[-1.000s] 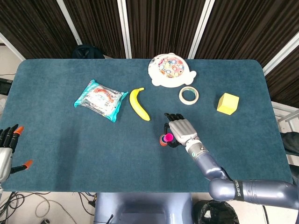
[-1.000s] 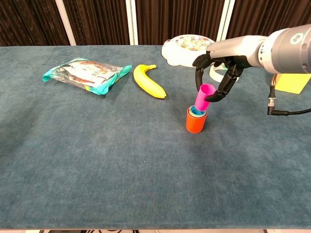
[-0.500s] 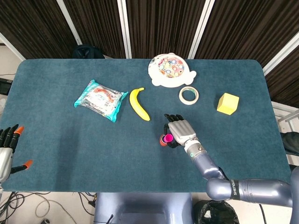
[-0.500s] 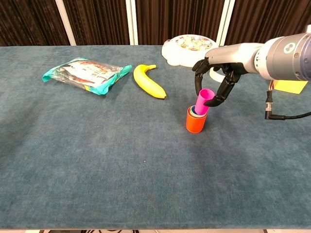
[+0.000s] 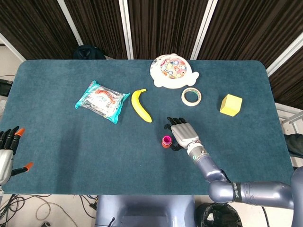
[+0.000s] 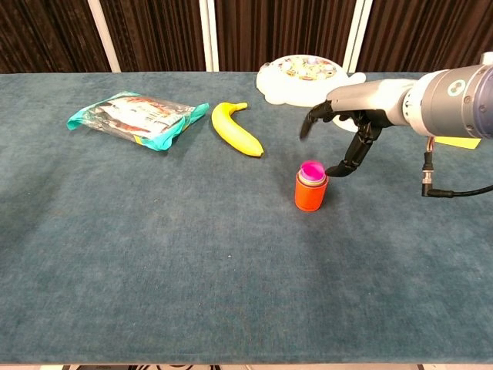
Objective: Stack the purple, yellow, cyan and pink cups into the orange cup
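Chest view: right hand [image 6: 344, 131] hangs with fingers spread, holding nothing, just right of the orange cup [image 6: 310, 193]; pink cup [image 6: 312, 170] sits nested inside it.

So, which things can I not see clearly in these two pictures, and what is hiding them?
- Purple, yellow and cyan cups: hidden in both views inside the orange cup, under the pink cup.
- Left hand: head view only, cut by the left edge; absent from chest view.
- Yellow block: in chest view mostly behind the right arm.
- Toy plate: its small pieces are too small to identify.
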{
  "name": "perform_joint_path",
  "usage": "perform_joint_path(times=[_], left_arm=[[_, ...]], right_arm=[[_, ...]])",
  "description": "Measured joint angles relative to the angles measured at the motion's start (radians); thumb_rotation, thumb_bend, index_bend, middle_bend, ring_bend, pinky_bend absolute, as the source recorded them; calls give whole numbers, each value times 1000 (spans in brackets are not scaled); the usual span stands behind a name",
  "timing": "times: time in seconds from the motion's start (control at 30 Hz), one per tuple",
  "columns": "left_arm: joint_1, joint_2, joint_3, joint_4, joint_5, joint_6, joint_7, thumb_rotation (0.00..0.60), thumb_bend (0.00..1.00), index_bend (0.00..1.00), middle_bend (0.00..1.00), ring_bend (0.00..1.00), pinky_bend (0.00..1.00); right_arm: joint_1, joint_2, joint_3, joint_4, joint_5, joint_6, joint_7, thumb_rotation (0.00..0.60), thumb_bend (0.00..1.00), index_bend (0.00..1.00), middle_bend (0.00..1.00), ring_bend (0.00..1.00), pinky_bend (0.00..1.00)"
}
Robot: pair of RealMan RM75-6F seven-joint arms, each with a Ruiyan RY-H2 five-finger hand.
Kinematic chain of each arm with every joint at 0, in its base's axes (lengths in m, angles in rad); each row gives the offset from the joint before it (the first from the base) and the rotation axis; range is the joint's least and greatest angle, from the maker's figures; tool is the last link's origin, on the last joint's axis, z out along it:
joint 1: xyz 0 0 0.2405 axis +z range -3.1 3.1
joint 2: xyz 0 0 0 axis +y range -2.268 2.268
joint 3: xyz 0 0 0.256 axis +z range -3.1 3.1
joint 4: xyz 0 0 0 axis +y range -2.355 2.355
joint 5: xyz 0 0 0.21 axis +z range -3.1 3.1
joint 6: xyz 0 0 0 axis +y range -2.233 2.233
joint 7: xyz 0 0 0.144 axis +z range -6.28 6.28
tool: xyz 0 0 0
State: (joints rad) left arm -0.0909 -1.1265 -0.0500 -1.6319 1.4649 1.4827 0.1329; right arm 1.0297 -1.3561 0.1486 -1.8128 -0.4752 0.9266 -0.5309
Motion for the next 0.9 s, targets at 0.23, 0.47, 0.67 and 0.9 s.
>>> perform_joint_path(times=[0.23, 0.47, 0.67, 0.9], left_arm=[[1, 2, -2, 0, -2, 2, -4, 600, 0, 0, 0, 0, 38], [1, 2, -3, 1, -2, 3, -7, 600, 0, 0, 0, 0, 38], [3, 2, 1, -4, 5, 7, -3, 600, 0, 0, 0, 0, 38], [3, 0, 2, -4, 6, 6, -2, 600, 0, 0, 0, 0, 38]], right_arm=[[-16, 17, -4, -19, -24, 9, 25, 600, 347, 0, 0, 0, 52], [-99, 48, -18, -77, -206, 181, 60, 600, 348, 0, 0, 0, 37], [-254, 98, -99, -125, -501, 417, 106, 600, 347, 0, 0, 0, 21], [-497, 144, -257, -89, -865, 747, 151, 600, 348, 17, 0, 0, 21]])
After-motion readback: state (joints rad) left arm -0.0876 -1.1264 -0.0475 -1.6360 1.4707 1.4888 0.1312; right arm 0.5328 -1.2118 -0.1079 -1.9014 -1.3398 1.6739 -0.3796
